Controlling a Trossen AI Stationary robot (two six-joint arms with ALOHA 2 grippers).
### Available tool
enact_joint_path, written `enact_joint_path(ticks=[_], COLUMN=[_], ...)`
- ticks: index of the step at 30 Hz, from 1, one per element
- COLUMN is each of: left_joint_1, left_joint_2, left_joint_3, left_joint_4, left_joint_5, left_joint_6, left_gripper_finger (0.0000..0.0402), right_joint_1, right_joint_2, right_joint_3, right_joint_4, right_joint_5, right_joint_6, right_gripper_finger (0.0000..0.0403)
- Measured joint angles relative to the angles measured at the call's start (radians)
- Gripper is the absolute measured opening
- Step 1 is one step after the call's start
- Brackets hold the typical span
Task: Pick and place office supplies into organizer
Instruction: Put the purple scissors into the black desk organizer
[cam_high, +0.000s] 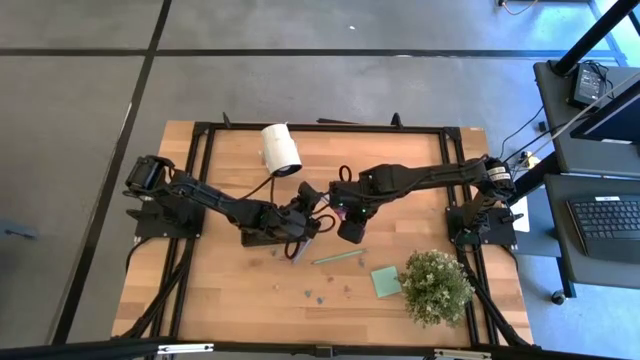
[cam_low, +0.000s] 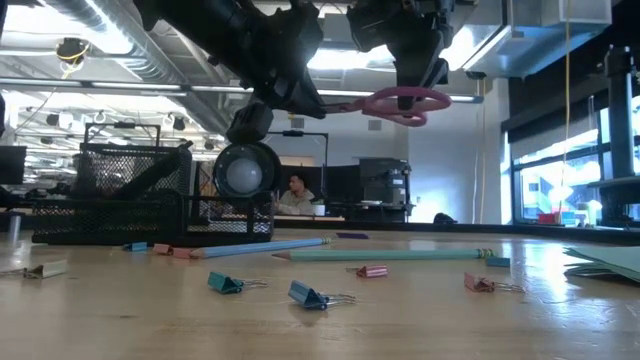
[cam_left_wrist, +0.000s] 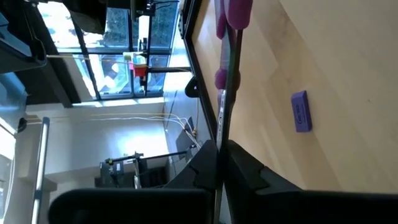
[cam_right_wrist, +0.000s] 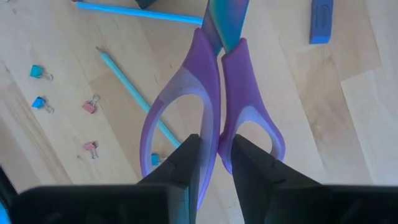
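Note:
Both grippers hold the purple-handled scissors (cam_low: 405, 100) level in the air above the table's middle. My left gripper (cam_left_wrist: 222, 149) is shut on the blade end and my right gripper (cam_right_wrist: 217, 155) is part open around the handle end. The black mesh organizer (cam_low: 110, 190) stands on the table at the left of the low view; in the high view the left arm mostly covers it. Flat on the wood lie a pale green pencil (cam_high: 340, 257), a blue pencil (cam_right_wrist: 137, 11), a green sticky-note pad (cam_high: 385, 281), a small purple piece (cam_left_wrist: 301, 112) and several clips (cam_low: 315, 296). My left gripper pinches the scissors' closed blades (cam_left_wrist: 222, 118) between its two fingers, which lie along the blades. The blades show edge-on, lifted clear of the table. My right gripper pinches the two inner bars of the handle loops (cam_right_wrist: 214, 118) between its fingers (cam_right_wrist: 186, 165). It comes from above, and the scissors are level and clear of the table.
A white cylinder with a lens-like end is raised above the table near the far edge. A bushy potted plant (cam_high: 437, 285) stands near the right front corner, beside the sticky-note pad. Bare wood (cam_high: 230, 290) shows at the near left of the table.

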Motion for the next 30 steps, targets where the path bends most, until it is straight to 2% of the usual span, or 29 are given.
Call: enact_joint_path(ticks=[5, 13, 18, 21, 25, 30], left_joint_1=[0.0, 0.0, 0.0, 0.0, 0.002, 0.015], left_joint_2=[0.0, 0.0, 0.0, 0.0, -0.009, -0.06], left_joint_3=[0.0, 0.0, 0.0, 0.0, 0.0, 0.0], left_joint_4=[-0.01, -0.018, -0.02, -0.024, -0.058, -0.154], left_joint_5=[0.002, -0.004, -0.005, -0.004, 0.003, 0.127], left_joint_6=[-0.004, -0.005, -0.028, -0.037, -0.129, -0.332], left_gripper_finger=[0.0007, 0.0006, 0.0006, 0.0006, 0.0006, 0.0006], right_joint_1=[-0.001, -0.001, 0.002, 0.002, 0.006, 0.03], right_joint_2=[0.0, 0.0, 0.0, 0.0, 0.0, 0.0], right_joint_3=[0.0, 0.0, 0.07, 0.141, 0.227, 0.303], right_joint_4=[0.001, 0.001, -0.037, -0.086, -0.123, -0.176], right_joint_5=[-0.025, -0.03, 0.095, 0.156, 0.211, 0.368], right_joint_6=[-0.046, -0.133, -0.163, -0.182, -0.21, -0.261], right_gripper_finger=[0.0102, 0.0213, 0.0253, 0.026, 0.0261, 0.0261])
